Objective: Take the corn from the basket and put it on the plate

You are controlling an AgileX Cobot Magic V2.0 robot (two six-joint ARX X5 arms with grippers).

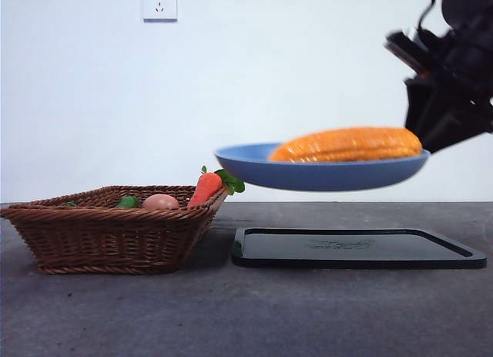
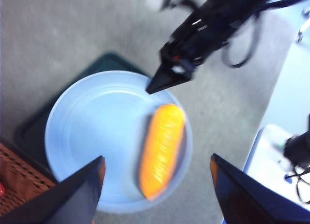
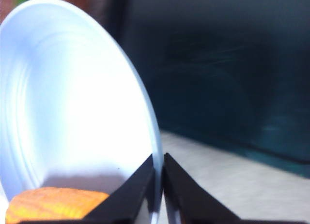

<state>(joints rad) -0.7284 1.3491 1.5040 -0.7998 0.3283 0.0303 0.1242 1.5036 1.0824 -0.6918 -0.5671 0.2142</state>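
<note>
The light-blue plate (image 1: 320, 174) hangs in the air above the black tray, held level by its rim. My right gripper (image 3: 159, 185) is shut on that rim, at the plate's right end in the front view (image 1: 422, 145). The orange-yellow corn (image 1: 350, 145) lies in the plate (image 2: 97, 137), toward the held side (image 2: 161, 149); its end shows by the right jaws (image 3: 53, 202). My left gripper (image 2: 155, 185) is open and empty, high above the plate (image 3: 72, 98). The wicker basket (image 1: 108, 237) rests on the table at the left (image 2: 17, 178).
A flat black tray (image 1: 358, 247) lies on the grey table under the plate. The basket holds a carrot with green leaves (image 1: 209, 186), a tan egg-like item (image 1: 160, 202) and something green (image 1: 128, 202). A wall socket (image 1: 159, 2) is on the wall behind.
</note>
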